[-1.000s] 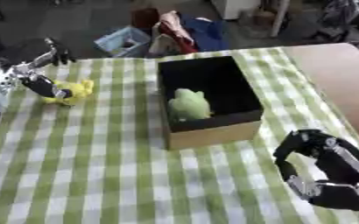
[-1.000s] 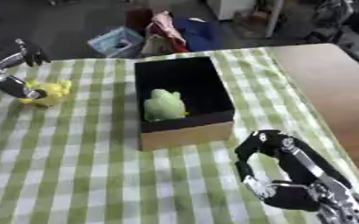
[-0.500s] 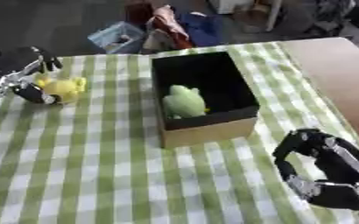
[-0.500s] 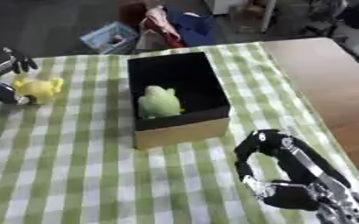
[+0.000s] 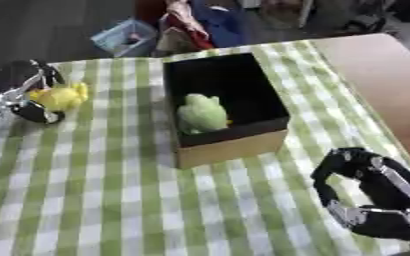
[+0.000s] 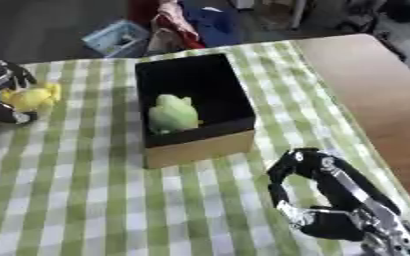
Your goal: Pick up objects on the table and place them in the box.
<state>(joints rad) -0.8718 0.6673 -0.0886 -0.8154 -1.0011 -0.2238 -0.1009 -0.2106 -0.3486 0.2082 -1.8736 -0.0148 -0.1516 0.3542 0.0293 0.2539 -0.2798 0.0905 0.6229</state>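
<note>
The left robot hand (image 5: 25, 97) sits at the left edge of the worktop (image 5: 112, 200), its fingers and thumb curled round a small yellow toy (image 5: 60, 96) — the toy shows between a finger above it and the dark thumb below, just over the green-and-white checked cloth (image 5: 86, 165) that covers most of the surface. Whether the toy is lifted clear of the cloth or resting on it cannot be told. Well to the right of it, near the middle of the cloth, stands an open box (image 5: 230, 145) with a black inside and tan cardboard outer walls. A pale green soft toy (image 5: 201, 114) lies inside the box, toward its near end, with the far half of the floor bare. The right robot hand (image 6: 327, 200) rests at the lower right corner, apart from the box, its fingers bent into a loose hoop with nothing inside them. To the right of the cloth the bare brown worktop surface shows. Beyond the far edge of the worktop lie a light blue basket (image 5: 125, 37) and a heap of red and blue fabric (image 5: 200, 25) on the floor.
</note>
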